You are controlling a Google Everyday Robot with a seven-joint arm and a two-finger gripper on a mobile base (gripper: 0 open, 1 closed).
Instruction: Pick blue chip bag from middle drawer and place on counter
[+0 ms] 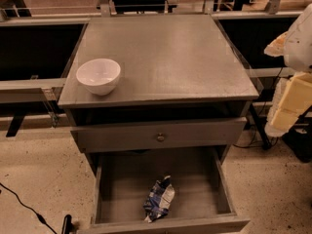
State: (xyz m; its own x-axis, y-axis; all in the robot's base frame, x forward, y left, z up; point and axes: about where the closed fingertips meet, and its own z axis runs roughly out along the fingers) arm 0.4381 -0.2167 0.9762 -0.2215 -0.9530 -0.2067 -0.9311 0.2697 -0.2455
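Observation:
The blue chip bag lies crumpled on the bare bottom of the open middle drawer, near its front wall and about midway across. The counter is the grey cabinet top above it. My gripper shows as white and pale yellow parts at the right edge of the camera view. It is beside the counter's right front corner, off the cabinet, well above and to the right of the bag. Nothing is seen in it.
A white bowl stands at the counter's front left corner. The top drawer front with its brass knob overhangs the back of the open drawer. A black cable runs over the speckled floor at left. Railings stand behind the cabinet.

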